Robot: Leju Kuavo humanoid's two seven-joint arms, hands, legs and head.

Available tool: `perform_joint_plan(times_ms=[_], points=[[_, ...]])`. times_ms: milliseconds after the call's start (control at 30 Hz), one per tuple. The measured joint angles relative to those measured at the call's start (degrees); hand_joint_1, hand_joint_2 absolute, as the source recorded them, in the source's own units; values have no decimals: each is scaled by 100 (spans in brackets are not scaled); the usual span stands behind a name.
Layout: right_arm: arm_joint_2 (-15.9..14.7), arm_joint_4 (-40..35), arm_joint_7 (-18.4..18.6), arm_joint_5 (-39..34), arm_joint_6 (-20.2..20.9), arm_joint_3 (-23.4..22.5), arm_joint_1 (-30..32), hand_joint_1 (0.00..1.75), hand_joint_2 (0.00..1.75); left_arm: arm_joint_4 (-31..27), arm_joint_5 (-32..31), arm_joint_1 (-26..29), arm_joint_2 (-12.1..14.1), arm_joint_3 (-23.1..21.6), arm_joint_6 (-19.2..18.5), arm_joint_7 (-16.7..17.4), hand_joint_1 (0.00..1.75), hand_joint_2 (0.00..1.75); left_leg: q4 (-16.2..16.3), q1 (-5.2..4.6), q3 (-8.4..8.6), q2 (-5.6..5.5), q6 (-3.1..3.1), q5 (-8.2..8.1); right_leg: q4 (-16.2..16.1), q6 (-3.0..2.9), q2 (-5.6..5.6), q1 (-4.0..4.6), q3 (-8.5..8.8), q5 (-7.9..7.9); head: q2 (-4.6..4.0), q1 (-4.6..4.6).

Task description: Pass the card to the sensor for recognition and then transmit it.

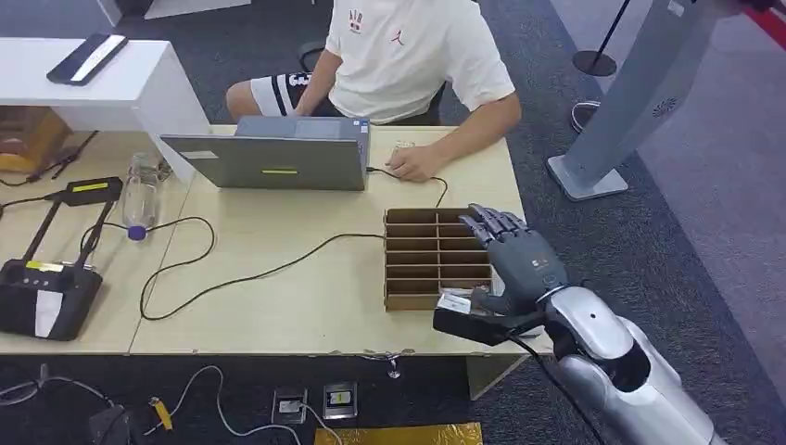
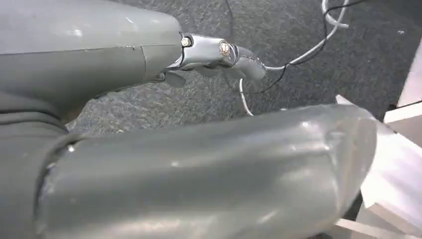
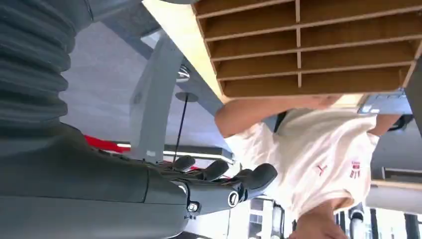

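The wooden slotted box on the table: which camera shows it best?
The head view: the whole slotted box sits on the table, with the right hand over its right edge. The right wrist view shows some of its compartments close up. The left wrist view looks at the floor.

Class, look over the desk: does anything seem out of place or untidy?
A clear plastic bottle lies on its side beside the laptop, and loose black cables trail across the tabletop. Nothing looks spilled or damaged.
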Motion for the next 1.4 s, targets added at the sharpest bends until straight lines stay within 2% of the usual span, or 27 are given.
perform_joint_plan(times_ms=[233, 700, 1400], points=[[188, 430, 52, -46, 81, 153, 48, 0, 175, -103, 168, 37, 2, 0, 0, 87, 0, 0, 0, 0, 1, -1, 0, 0, 0, 0, -3, 0, 0, 0, 0, -2], [304, 684, 87, -236, 256, 337, 56, 0, 175, -288, 98, 139, 9, -2, 0, 135, 0, 0, 0, -1, 1, -1, 0, 0, 0, 0, -2, 0, -1, 0, 0, -2], [203, 1016, 295, -186, -107, 328, 70, 0, 175, -341, 166, 136, -28, 70, 0, 197, 0, 0, 0, -1, 3, 0, 0, 0, 0, 0, 5, 0, -2, 0, 0, 0]])
